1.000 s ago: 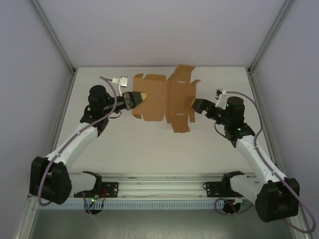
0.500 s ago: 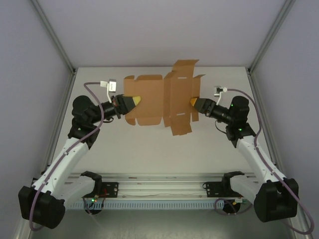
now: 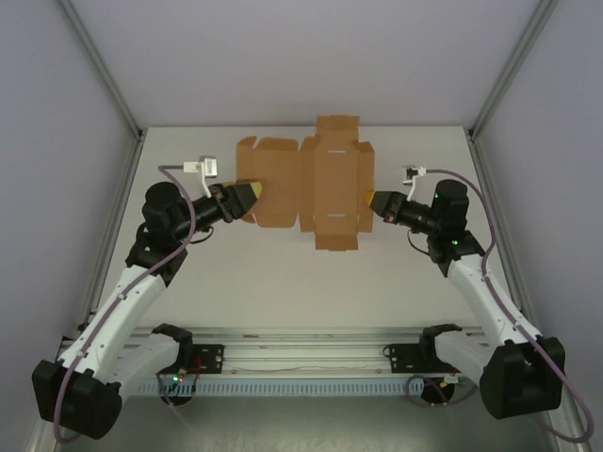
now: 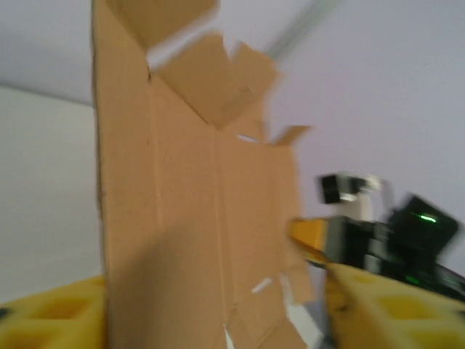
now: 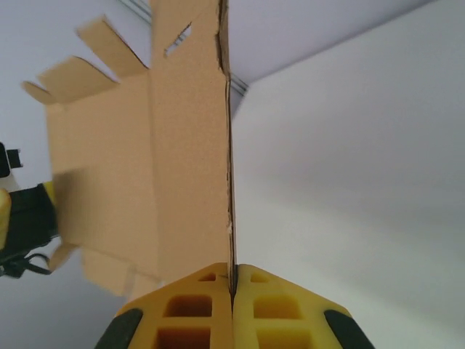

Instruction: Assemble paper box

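The flat brown die-cut cardboard sheet that is to become the paper box spans the gap between the two arms over the far middle of the white table, face up and apparently clear of the surface. The right gripper pinches its right edge, and the right wrist view shows the yellow pads closed on the board. The left gripper is at the opposite edge with its fingers apart, the sheet between them, so it appears open. No panel is folded yet, so this looks like the presenting step. Next the left gripper probably moves off the sheet before the board is laid flat on the table.
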Action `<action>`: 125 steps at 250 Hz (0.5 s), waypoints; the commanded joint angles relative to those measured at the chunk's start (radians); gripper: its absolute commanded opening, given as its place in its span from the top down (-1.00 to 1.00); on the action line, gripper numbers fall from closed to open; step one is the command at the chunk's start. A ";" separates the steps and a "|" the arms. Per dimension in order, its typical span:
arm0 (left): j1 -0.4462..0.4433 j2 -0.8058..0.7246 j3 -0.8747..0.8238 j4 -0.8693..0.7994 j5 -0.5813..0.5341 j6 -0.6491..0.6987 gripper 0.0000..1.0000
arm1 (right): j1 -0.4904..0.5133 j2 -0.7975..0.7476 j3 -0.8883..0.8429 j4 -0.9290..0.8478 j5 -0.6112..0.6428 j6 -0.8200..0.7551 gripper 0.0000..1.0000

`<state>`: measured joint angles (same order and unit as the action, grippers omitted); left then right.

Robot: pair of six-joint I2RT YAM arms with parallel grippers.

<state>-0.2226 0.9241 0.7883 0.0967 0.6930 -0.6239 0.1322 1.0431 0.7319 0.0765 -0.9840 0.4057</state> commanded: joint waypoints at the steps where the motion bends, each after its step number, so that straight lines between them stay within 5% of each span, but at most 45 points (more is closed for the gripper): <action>1: 0.000 -0.014 -0.025 -0.291 -0.405 0.096 -1.00 | 0.048 0.067 0.051 -0.227 0.051 -0.207 1.00; 20: 0.002 0.015 -0.017 -0.388 -0.530 0.110 -1.00 | 0.104 0.136 0.058 -0.288 0.132 -0.301 1.00; 44: 0.001 0.066 -0.013 -0.419 -0.541 0.118 -1.00 | 0.139 0.244 0.081 -0.316 0.240 -0.369 1.00; 92: 0.000 0.139 -0.021 -0.321 -0.345 0.128 -1.00 | 0.168 0.442 0.229 -0.448 0.443 -0.604 1.00; 125: -0.002 0.200 0.010 -0.252 -0.205 0.115 -0.99 | 0.255 0.510 0.288 -0.513 0.589 -0.975 1.00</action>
<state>-0.2222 1.0863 0.7750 -0.2291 0.3511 -0.5213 0.3119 1.5314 0.9642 -0.3458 -0.5846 -0.1699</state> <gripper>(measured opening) 0.997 0.049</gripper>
